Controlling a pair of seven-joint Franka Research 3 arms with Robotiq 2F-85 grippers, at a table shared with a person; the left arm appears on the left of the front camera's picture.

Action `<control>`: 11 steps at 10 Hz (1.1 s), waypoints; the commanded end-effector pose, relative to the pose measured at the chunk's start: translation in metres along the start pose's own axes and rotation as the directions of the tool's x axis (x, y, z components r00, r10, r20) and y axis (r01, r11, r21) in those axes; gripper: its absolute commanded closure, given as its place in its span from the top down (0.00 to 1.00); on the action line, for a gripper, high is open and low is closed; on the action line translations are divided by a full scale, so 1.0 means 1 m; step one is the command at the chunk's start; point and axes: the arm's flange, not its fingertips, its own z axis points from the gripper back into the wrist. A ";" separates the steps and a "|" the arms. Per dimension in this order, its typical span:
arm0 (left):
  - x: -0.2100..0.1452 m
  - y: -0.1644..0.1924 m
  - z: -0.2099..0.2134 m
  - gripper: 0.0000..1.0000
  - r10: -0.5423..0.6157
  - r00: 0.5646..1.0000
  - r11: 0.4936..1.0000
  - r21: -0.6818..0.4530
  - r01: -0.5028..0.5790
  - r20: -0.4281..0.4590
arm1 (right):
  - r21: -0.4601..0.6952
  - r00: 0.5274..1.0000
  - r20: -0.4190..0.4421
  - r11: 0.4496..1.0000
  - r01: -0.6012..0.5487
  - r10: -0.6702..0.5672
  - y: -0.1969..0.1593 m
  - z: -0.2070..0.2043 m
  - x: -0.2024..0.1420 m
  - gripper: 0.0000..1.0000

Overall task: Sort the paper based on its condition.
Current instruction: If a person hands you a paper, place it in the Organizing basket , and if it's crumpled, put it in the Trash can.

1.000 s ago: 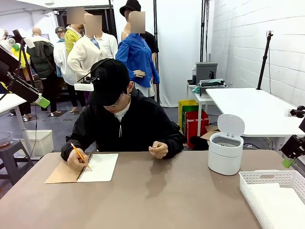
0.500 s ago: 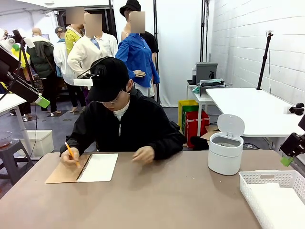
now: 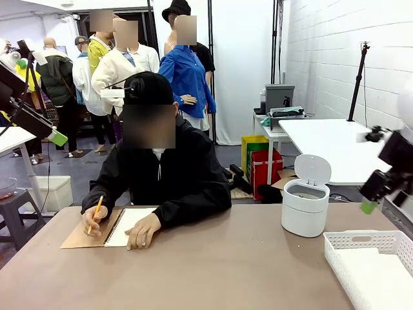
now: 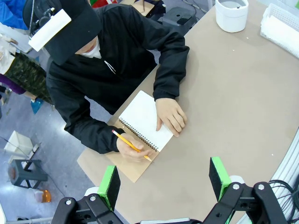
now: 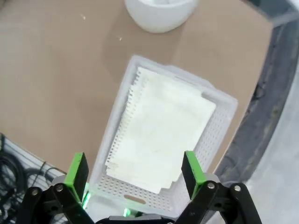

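Flat white sheets of paper lie stacked in a white mesh basket, directly under my right gripper, which hangs open and empty above it. The same paper and basket sit at the table's front right, with one green pad of that gripper above them, blurred by motion. My left gripper is open and empty, high over the table's left side. Below it a person holds a pencil at a spiral notebook and rests the other hand on its page.
A white round bin with its lid raised stands just behind the basket, and shows as the bin beyond the basket's far end. The brown tabletop is bare between notebook and basket. Clothed mannequins stand in the background.
My right arm has swung in from the right edge, up and to the left. The person has laid the free hand flat on the notebook page and raised the head.
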 end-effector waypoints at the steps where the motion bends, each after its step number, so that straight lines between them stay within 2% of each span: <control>1: 0.000 0.000 0.000 1.00 0.000 1.000 1.000 -0.001 0.000 0.001 | -0.046 0.985 0.034 0.984 -0.169 0.171 0.017 0.023 0.030 1.00; 4: 0.000 0.000 0.000 1.00 0.000 1.000 1.000 -0.001 0.000 0.001 | -0.023 0.911 0.146 0.922 -0.387 0.386 0.068 0.052 0.076 1.00; 7: 0.000 0.000 0.000 1.00 0.000 1.000 1.000 -0.001 0.000 0.001 | -0.061 0.809 0.287 0.853 -0.519 0.513 0.121 0.075 0.120 1.00; 9: 0.000 0.000 0.000 1.00 0.000 1.000 1.000 -0.001 0.000 0.001 | -0.073 0.767 0.380 0.844 -0.531 0.516 0.145 0.082 0.140 1.00; 11: 0.000 0.000 0.000 1.00 0.000 1.000 1.000 -0.001 0.000 0.001 | -0.005 0.770 0.448 0.862 -0.506 0.454 0.154 0.083 0.159 1.00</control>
